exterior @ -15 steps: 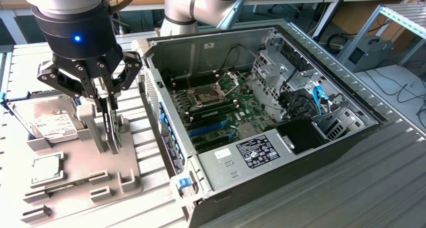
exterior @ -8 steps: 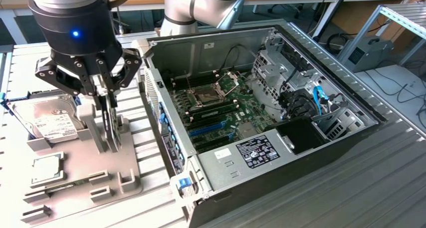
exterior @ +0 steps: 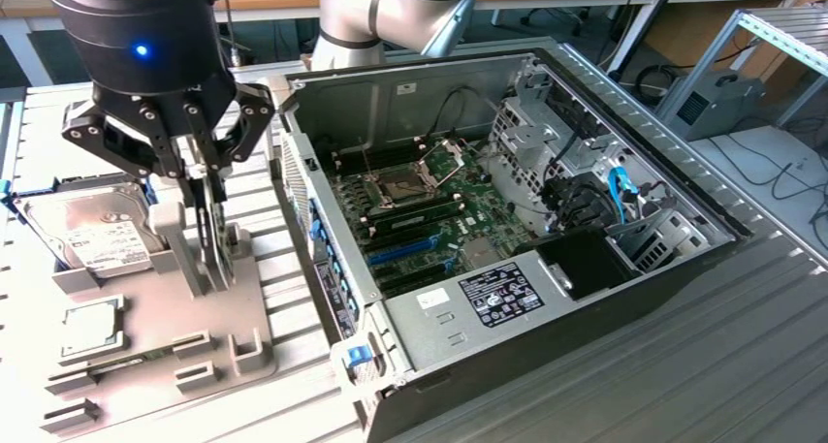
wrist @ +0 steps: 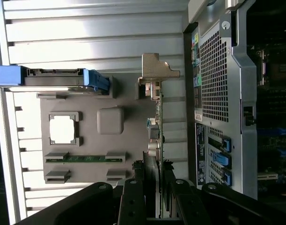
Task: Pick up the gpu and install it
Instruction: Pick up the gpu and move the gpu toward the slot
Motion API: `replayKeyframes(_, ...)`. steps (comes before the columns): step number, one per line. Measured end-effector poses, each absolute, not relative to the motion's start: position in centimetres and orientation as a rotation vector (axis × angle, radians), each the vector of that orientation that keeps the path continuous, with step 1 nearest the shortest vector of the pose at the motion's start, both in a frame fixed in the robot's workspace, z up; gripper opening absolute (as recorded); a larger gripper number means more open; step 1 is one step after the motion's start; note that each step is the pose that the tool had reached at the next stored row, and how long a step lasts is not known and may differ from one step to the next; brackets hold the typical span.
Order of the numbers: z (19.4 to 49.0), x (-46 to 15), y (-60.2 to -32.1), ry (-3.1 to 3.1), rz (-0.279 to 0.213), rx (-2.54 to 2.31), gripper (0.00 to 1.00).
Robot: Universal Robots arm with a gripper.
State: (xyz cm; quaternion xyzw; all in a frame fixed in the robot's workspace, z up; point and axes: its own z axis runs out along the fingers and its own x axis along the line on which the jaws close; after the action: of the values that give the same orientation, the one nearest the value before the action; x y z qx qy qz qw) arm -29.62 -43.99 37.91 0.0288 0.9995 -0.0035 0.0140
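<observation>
Right up close, the black gripper (exterior: 197,205) (wrist: 154,174) hangs over a grey parts tray (exterior: 155,307) (wrist: 89,140) on the exterior view's left. Its two fingers (wrist: 137,194) are drawn partway in and pressed against both faces of the graphics card (exterior: 213,254) (wrist: 154,122). That card is held on its edge in the air above the tray's right side, beside the computer case (exterior: 647,138) (wrist: 217,70), and its silver end bracket (wrist: 154,70) is at the end away from the fingers.

Other parts sit in the tray's pockets. A hard drive (exterior: 91,235) (wrist: 49,77) with blue side rails stands at the far left. A square silver chip (exterior: 91,327) (wrist: 63,129) lies flat in a nearer pocket. A green memory stick (wrist: 82,159) lies between small blocks nearer still.

On the exterior view's right, the case lies open on a ribbed metal table (exterior: 724,346). Inside it is a green motherboard (exterior: 453,220) with an open processor socket (exterior: 395,186) and blue slots (exterior: 401,249). A power supply (exterior: 498,293) with a black label sits in the near corner. Blue cables (exterior: 619,191) run by the drive bays on the right.
</observation>
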Motion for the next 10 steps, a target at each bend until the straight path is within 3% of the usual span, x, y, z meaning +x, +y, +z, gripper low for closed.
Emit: replayKeyframes(10,38.96,-29.62,-43.98,3.112,-0.011,0.090,0.27)
